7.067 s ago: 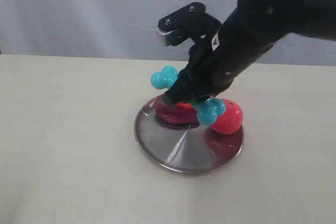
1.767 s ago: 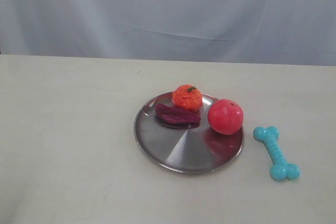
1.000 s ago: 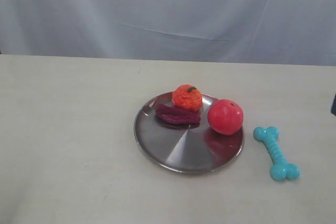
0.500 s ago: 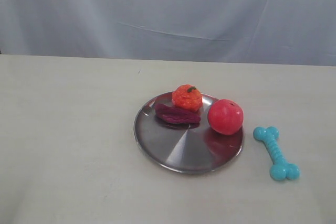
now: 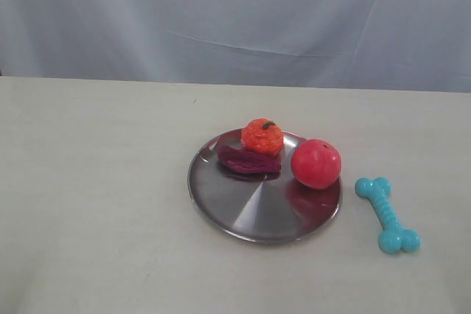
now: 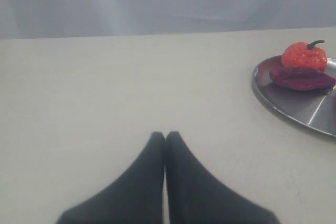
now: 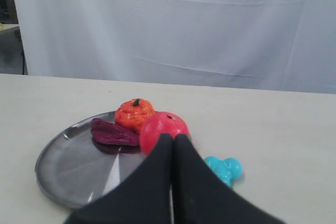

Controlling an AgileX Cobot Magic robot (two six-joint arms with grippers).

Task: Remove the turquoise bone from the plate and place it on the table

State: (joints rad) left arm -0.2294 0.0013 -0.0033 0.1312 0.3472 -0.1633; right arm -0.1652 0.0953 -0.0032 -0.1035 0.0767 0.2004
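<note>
On the table, clear of the plate, lies the turquoise bone.

We see the table spread wide ahead of the left pincer and the right pincer, each with its fingers pressed together and nothing between them. The plate lies ahead of the right pincer's tips and well off to one side of the left one. The bone rests flat just beyond the right pincer, partly hidden by its finger, near the plate's rim but apart from it. On the plate sit a red ball, an orange pumpkin and a purple slice. We judge the job done. The risk is the right pincer: a low forward sweep could push the bone back against the rim, or knock the ball, which sits at the rim nearest the bone, rolling off.
</note>
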